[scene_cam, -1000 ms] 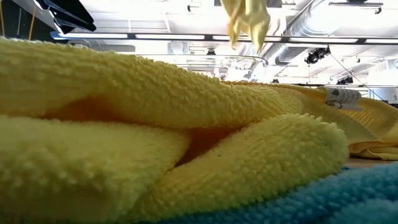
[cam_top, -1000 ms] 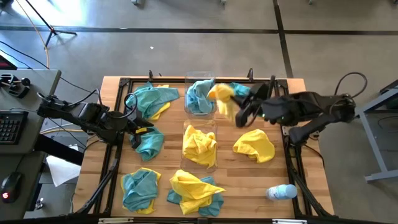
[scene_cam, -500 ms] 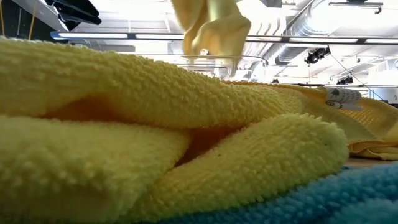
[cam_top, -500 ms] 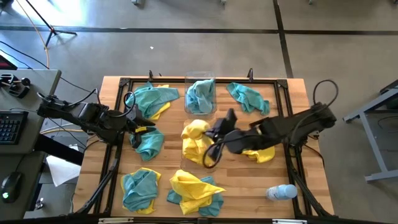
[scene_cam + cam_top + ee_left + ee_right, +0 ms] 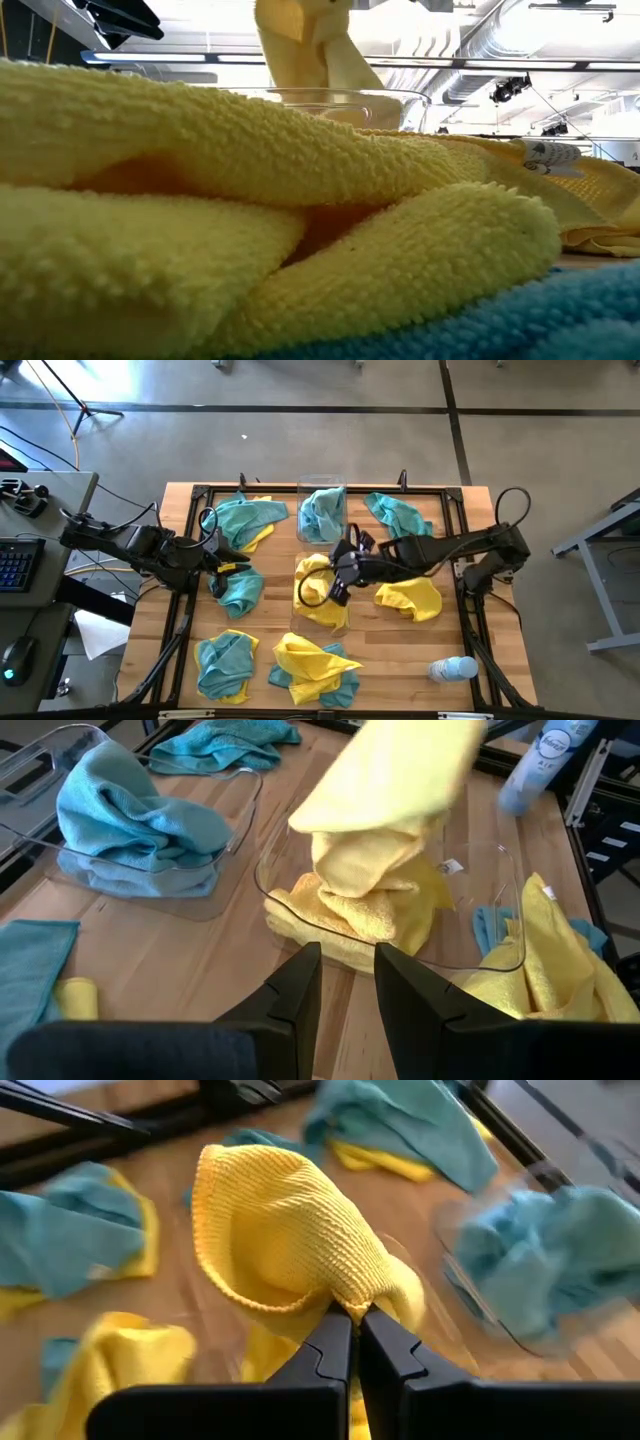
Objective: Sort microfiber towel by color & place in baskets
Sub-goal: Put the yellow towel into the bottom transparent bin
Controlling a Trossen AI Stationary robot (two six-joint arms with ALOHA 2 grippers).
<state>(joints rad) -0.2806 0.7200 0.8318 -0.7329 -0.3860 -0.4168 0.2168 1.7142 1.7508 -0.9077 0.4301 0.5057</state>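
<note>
The right arm's fingers (image 5: 352, 1330), clenched on a yellow towel (image 5: 275, 1235), hang over the central clear basket (image 5: 322, 622). The left arm's fingers (image 5: 347, 982) stand released at the bench's (image 5: 455, 630) nine o'clock.

Robotics lab, concrete floor (image 5: 300, 440), keyboard desk (image 5: 40, 530), exposed ceiling ducts (image 5: 480, 45), strip lights (image 5: 170, 58)

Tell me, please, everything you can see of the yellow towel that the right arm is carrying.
The yellow towel is a soft, looped microfiber cloth, bright yellow with a stitched hem. The right claw is shut on a pinched corner, so it hangs bunched and folded over itself. It sits above the clear basket at the table's middle, which already holds yellow cloths. In the left wrist view its lower end seems to meet that pile, though contact is hard to confirm.
</note>
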